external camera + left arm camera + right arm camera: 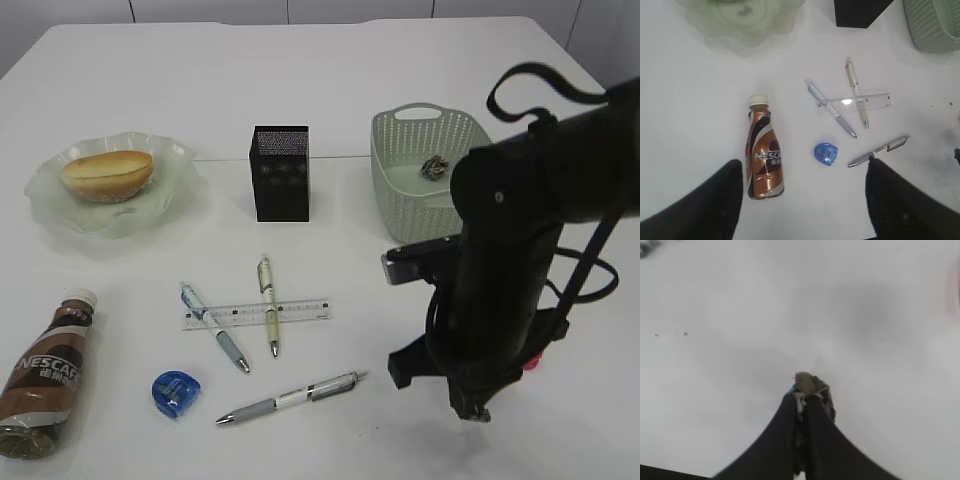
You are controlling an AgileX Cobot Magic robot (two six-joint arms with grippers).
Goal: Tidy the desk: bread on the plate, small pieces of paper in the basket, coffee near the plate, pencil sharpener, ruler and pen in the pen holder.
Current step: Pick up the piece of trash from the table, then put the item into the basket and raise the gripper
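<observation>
Right gripper point(807, 392) jaws clamped on paper scrap point(811, 382), low over bare bench point(560, 440) near front-right edge, basket point(400, 190) behind. Left gripper point(802, 200) jaws apart above coffee bottle point(763, 155).

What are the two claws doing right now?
Left claw: open, holding nothing.
Right claw: closed on a small scrap of paper.
</observation>
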